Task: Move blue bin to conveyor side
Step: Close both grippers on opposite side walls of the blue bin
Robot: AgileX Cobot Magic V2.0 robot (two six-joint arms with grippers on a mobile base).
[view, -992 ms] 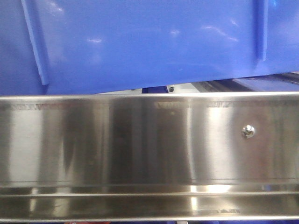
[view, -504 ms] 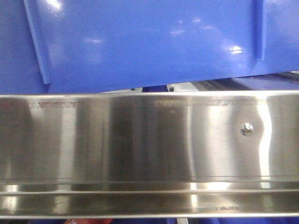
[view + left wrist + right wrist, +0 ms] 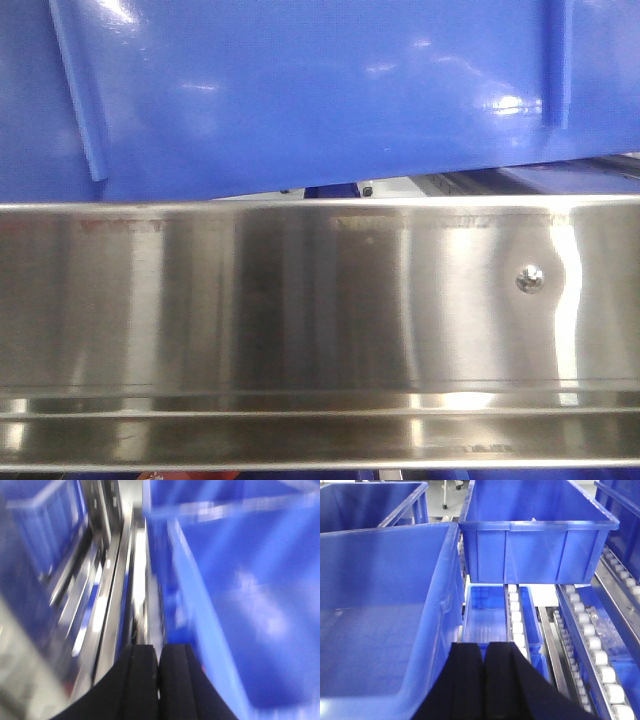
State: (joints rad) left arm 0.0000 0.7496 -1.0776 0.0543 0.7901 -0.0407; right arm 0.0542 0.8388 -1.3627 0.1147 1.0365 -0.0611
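Landmark: the blue bin (image 3: 320,90). From the front, its glossy ribbed wall fills everything above the steel rail (image 3: 300,310), which runs just below it. The bin's bottom edge is not parallel to that rail. It rises toward the end over the screw (image 3: 530,280), and a sliver of gap opens beneath. This reads as a bin resting askew, not mid-shift.

Left gripper (image 3: 159,652): black fingers pressed together with nothing between them, just outside the bin's long rim. The view is badly blurred, so contact with the wall can't be judged.

Right gripper (image 3: 483,652): also closed pad to pad and empty, at the bin's opposite side wall. It is touching or nearly so — can't tell which. Closed fingers set against a wall suit pushing rather than lifting, which is my guess at the posture.

Beyond the bin, a second blue tote (image 3: 535,540) sits over a roller conveyor (image 3: 592,650), and a shallow blue tray (image 3: 485,615) lies lower, beside the bin. Roller conveyors show beside the bin in the right wrist view.
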